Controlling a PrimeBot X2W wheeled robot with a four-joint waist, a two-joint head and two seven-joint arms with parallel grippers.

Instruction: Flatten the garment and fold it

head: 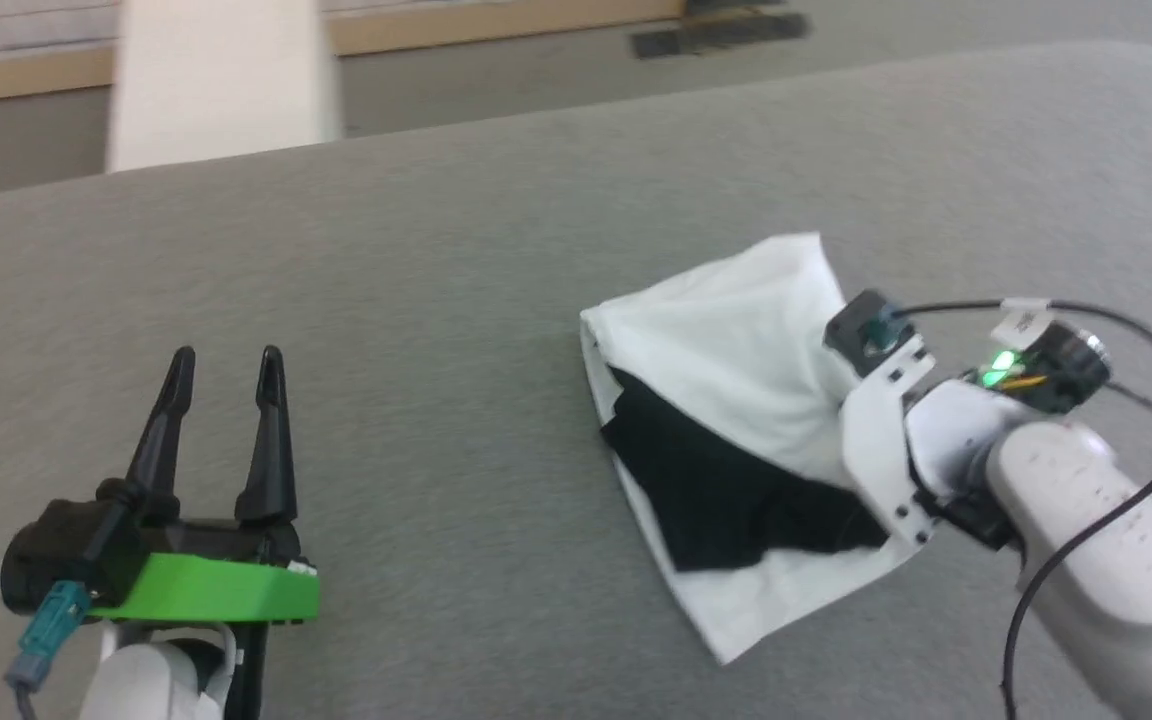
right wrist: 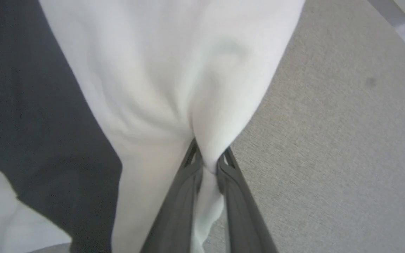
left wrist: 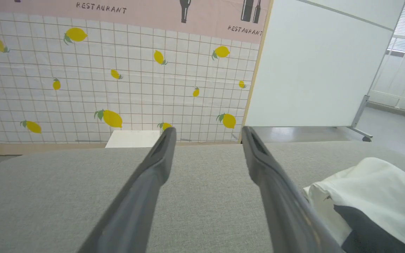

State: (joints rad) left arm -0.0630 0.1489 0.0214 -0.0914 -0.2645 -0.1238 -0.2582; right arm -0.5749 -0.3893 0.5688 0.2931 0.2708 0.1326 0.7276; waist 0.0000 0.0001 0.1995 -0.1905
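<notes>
The garment, a white T-shirt with a black part showing, lies bunched on the grey table at the right. My right gripper is shut on a fold of its white cloth, which is pulled up into a ridge between the fingers; in the head view the fingers are hidden behind the wrist at the garment's right edge. My left gripper stands open over bare table at the lower left, well apart from the garment. Nothing is between its fingers.
Beyond the table's far edge are a white block, a wooden skirting strip and a dark floor grille. A lemon-patterned wall and a white partition stand behind. A black cable loops around my right forearm.
</notes>
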